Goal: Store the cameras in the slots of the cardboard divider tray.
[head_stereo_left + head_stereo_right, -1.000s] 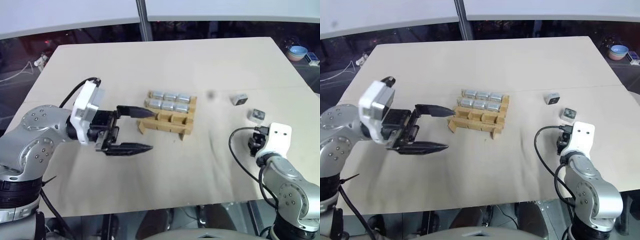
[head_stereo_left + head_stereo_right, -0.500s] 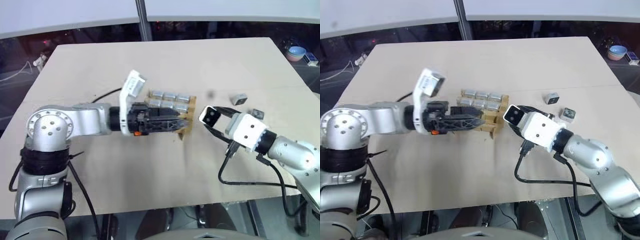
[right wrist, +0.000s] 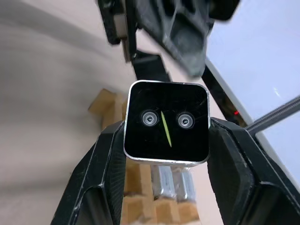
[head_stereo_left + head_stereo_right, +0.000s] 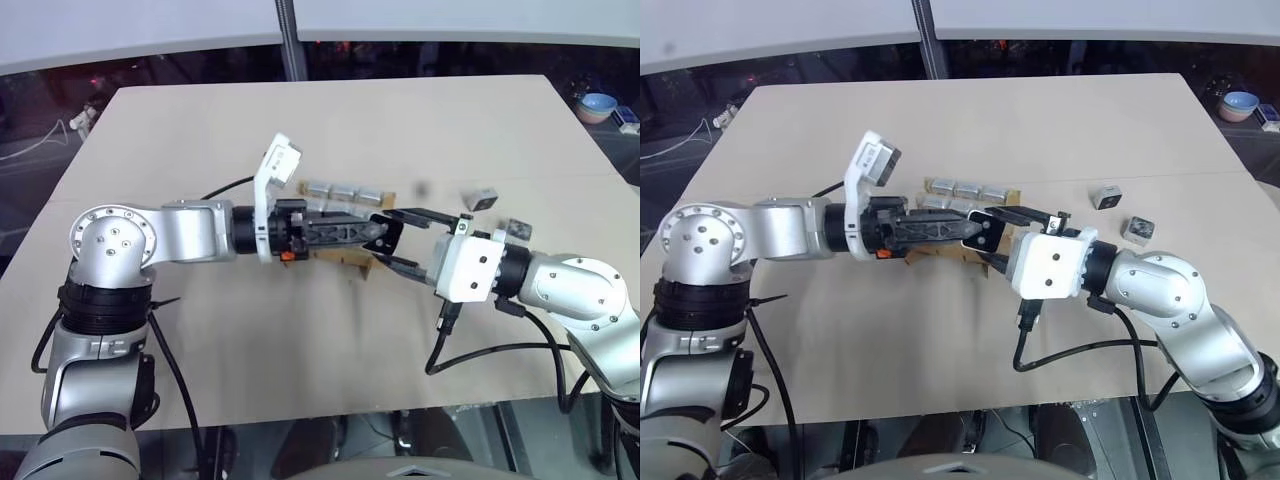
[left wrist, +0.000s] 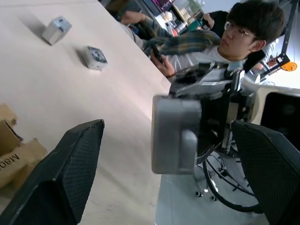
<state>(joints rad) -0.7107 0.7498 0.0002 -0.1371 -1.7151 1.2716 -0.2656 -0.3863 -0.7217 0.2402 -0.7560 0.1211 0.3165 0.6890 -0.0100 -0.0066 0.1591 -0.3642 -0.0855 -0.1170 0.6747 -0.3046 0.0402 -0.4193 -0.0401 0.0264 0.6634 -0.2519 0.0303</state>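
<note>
This looks like a robotics lab or test room rather than a home. The work goes on at a large plain tan table (image 4: 330, 130) that stands by itself against dark surroundings, with loose cables (image 4: 60, 130) trailing off its far left corner and a metal pole (image 4: 288, 40) rising behind it. In the left wrist view a seated person (image 5: 220, 42) in glasses and a plaid shirt watches from beside the table, next to a wheeled chair base (image 5: 229, 187) and more equipment, and a blue bowl (image 4: 596, 103) sits on a side surface at the far right.
</note>
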